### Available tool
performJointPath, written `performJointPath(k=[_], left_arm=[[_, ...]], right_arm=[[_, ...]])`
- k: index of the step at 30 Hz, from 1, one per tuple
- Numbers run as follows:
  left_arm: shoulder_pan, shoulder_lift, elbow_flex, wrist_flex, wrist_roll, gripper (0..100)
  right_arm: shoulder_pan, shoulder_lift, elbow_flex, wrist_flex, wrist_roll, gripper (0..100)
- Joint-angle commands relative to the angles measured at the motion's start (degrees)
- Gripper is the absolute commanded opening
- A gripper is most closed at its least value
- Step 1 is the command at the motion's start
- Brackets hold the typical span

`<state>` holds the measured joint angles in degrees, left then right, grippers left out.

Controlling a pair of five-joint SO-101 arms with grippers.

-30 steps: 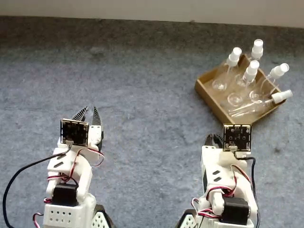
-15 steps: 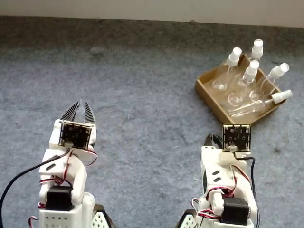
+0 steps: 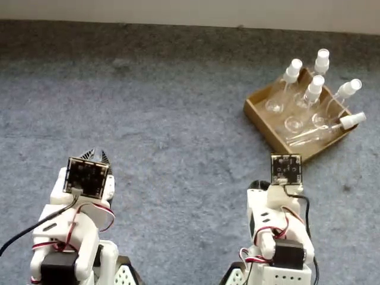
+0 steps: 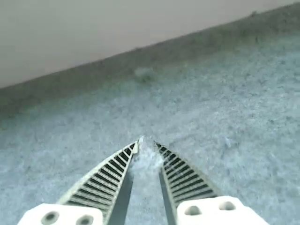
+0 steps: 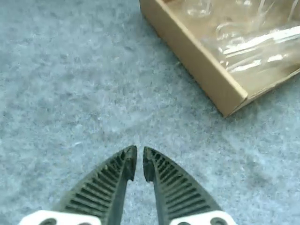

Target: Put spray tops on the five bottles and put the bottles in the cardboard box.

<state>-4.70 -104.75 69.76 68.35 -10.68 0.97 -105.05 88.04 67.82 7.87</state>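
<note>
Scene: grey carpet-like table cover [image 3: 178, 113], with a pale wall strip [image 3: 178, 10] along the far edge.

Task items: the shallow brown cardboard box [image 3: 260, 120] sits at the far right, turned at an angle to the table edge. All five clear plastic bottles [image 3: 284, 95] are inside it, each fitted with a white spray top [image 3: 322, 59]. Four stand in the far part of the box. The fifth, the lying bottle [image 3: 317, 133], rests on its side along the near-right wall, and its spray top pokes past the right rim. In the right wrist view the box's near wall [image 5: 197, 58] shows, with clear bottle bodies behind it.

Left gripper [image 4: 147, 145]: at the near left, over bare carpet and well apart from the box. Its ribbed fingers are parted by a narrow gap at the tips, with nothing between them. From above, the tips [image 3: 97, 153] point toward the far side.

Right gripper [image 5: 139, 151]: at the near right, above carpet on the near side of the box and not touching it. Its dark ribbed fingers are drawn together, the tips all but meeting, and it holds nothing.
</note>
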Motion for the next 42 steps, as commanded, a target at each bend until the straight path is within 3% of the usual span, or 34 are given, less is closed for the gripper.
performJointPath(k=[1, 22, 29, 34, 42], left_arm=[[-1.01, 0.04, 3.91, 0.26, -0.53, 1], [-1.10, 0.13, 27.30, 0.18, -0.44, 1], [-1.10, 0.40, 27.38, 0.97, -0.35, 1], [-1.01, 0.40, 27.38, 8.88, -0.62, 1], [-1.01, 0.40, 27.38, 8.88, -0.35, 1]], right_arm=[[-0.48, -0.31, 1.63, -0.92, 0.26, 0.5], [-0.57, -0.31, 14.11, -2.77, 0.18, 0.5], [-0.57, -0.31, 15.43, 1.36, 0.18, 0.5], [-0.40, -0.31, 15.52, 3.47, 0.44, 0.5], [-0.22, -0.13, 15.52, 3.65, 0.44, 0.5]])
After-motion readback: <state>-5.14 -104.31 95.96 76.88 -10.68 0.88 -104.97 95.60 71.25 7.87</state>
